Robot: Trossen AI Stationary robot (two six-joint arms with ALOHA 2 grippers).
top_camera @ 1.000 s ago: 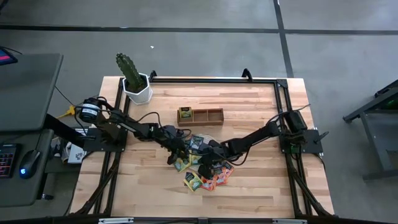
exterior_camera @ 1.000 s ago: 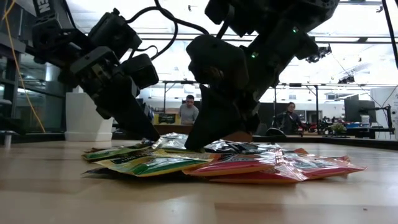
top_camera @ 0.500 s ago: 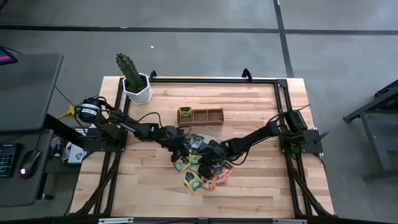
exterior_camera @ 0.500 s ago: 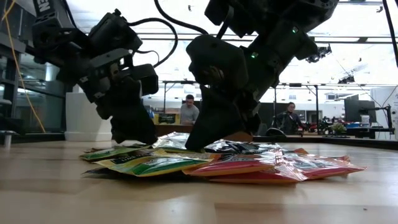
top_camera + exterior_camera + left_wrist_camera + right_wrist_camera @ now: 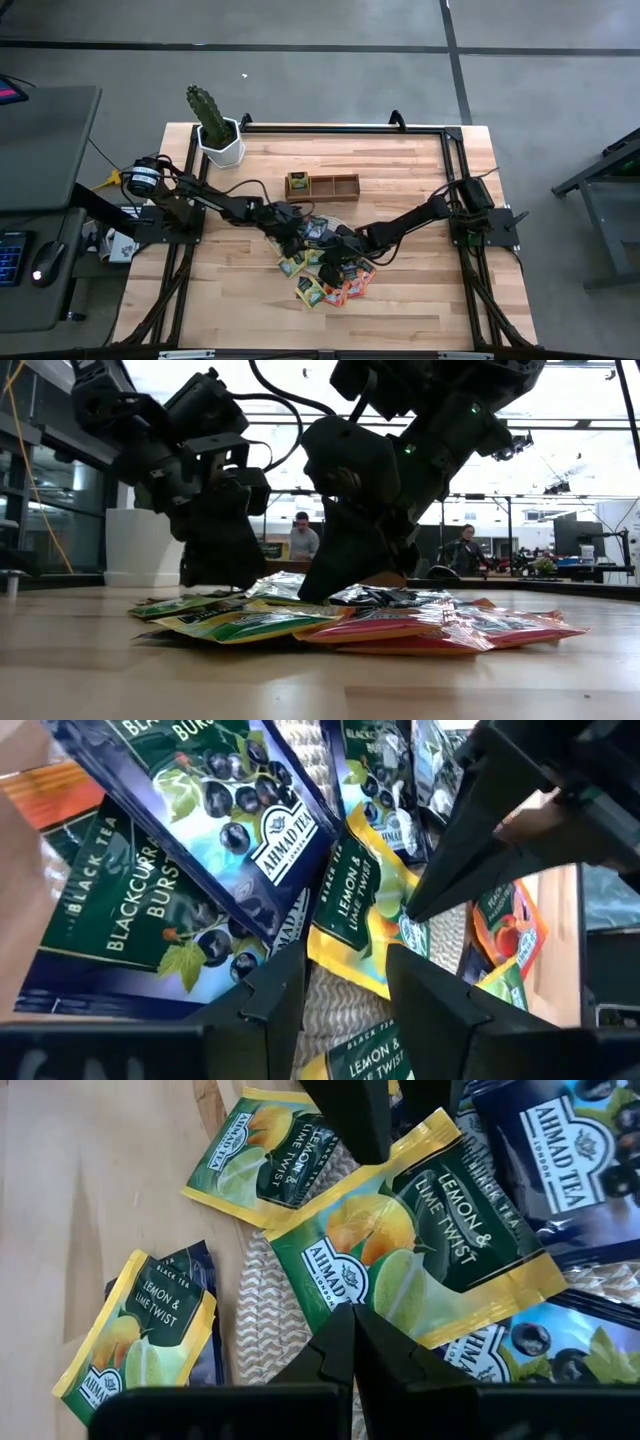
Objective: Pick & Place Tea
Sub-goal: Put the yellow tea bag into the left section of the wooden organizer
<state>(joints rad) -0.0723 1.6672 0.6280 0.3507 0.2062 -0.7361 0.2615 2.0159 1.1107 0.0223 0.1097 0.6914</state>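
Tabletop (image 5: 400,170) carries a wooden tray (image 5: 322,185) toward its far edge and the round woven mat (image 5: 275,1300) near the middle, with the tea sachets (image 5: 325,265) heaped on and around it. Left tool (image 5: 290,235), fingers apart, hovers over lemon-lime sachets. Right tool (image 5: 335,262), fingers together and holding nothing, points at a lemon-lime sachet (image 5: 420,1270). Advice: pinch one sachet's free edge only, avoiding overlapped neighbours.

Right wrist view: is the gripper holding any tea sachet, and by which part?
It cannot be told. The right gripper has its fingers shut at one edge of a lemon-lime sachet, which lies flat among the others.
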